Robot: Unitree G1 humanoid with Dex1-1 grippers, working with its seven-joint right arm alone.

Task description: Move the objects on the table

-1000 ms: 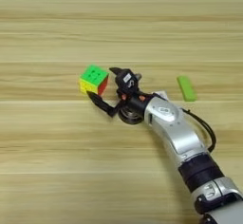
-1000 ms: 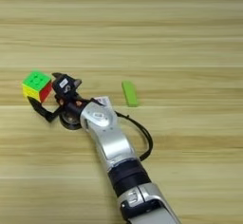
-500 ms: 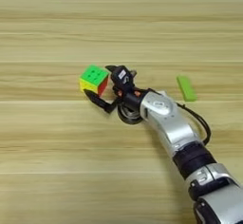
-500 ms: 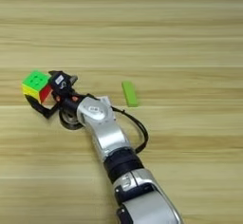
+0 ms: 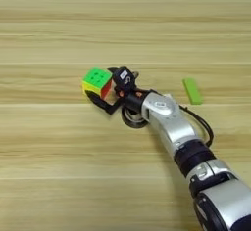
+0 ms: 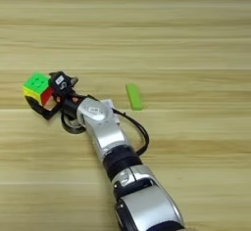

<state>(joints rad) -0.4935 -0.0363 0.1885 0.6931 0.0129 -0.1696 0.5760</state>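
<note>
The right gripper [image 5: 104,94] is open around the multicoloured puzzle cube [image 5: 97,81]: one black finger [image 5: 100,103] runs along the cube's near lower side, and the other finger, carrying a small white mark, is at the cube's right side at its upper corner. The cube shows a green top face, a yellow strip on its left side and a red face toward the gripper; it rests on the table [image 5: 59,176]. The silver forearm [image 5: 169,122] extends from the gripper toward the table's near right corner, with a black cable looping off its right side. A black ring [image 5: 131,120] lies on the table directly under the wrist, partly covered by it, just beside the cube on the near right. A small white edge [image 6: 108,103] shows at the right flank of the forearm; the item it belongs to cannot be identified. The flat green bar [image 5: 192,90] lies to the right of the gripper, apart from the arm, with its long axis running roughly from far edge to near edge. The cube sits left of the table's centre, about midway between the far and near edges.
</note>
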